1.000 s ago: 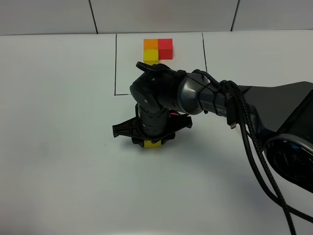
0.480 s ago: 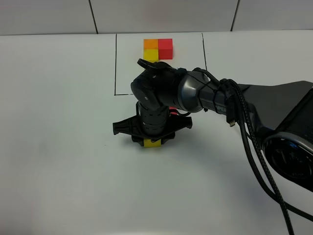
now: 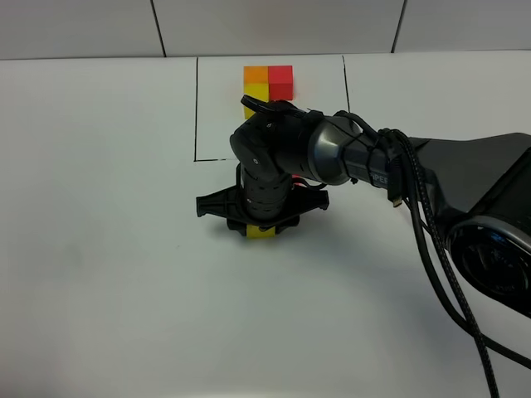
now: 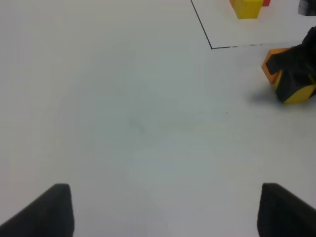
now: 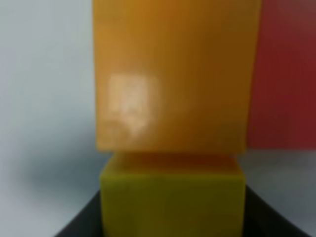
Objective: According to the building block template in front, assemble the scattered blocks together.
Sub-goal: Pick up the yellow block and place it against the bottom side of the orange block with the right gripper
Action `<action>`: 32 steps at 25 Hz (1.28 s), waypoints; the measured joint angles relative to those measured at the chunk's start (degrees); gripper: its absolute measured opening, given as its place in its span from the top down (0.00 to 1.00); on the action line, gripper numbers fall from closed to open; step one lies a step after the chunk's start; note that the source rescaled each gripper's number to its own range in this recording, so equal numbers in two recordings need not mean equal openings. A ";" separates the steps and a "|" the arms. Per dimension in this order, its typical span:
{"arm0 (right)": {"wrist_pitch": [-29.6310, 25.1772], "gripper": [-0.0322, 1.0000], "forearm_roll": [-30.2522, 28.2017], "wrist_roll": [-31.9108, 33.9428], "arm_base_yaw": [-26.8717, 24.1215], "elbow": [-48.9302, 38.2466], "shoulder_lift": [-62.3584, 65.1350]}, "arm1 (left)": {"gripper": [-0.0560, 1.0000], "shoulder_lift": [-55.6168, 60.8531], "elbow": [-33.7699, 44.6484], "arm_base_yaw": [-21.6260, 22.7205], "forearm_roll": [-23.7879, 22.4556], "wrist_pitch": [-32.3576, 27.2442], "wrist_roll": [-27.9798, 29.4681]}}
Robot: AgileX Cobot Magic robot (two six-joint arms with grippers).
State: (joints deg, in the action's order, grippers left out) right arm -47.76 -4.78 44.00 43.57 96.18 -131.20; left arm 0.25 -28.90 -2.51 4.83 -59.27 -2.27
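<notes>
The right claw (image 3: 262, 222) grips the yellow cube (image 3: 262, 231), pressing it against the orange cube (image 5: 175, 74) to copy the template (image 3: 268, 81); the left claw (image 4: 163, 210) idles open.

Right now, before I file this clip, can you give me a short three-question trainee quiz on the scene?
1. True or false: the left gripper is holding a cube.
2. Which cube sits between the fingers of the right gripper? A. the red one. B. the yellow cube. C. the orange one.
3. Fill in: in the right wrist view, the loose orange cube has the ___ cube right beside it.

Key: 1. False, it is open with nothing between its fingers. 2. B. 3. The red cube.
</notes>
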 joint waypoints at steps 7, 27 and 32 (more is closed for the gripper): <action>0.18 0.96 -0.31 0.21 0.00 0.00 -0.10 | 0.20 0.00 0.00 0.00 0.00 0.00 0.00; 1.14 0.96 -0.98 2.01 0.00 0.30 -0.68 | 0.20 0.00 0.00 0.00 0.00 0.00 0.00; 1.09 0.96 -0.98 2.01 0.00 0.30 -0.68 | 0.20 0.00 0.00 0.00 0.00 0.00 0.00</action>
State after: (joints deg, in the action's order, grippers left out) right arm -46.67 -5.76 46.01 43.57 96.49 -131.88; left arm 0.25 -28.90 -2.51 4.83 -59.27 -2.27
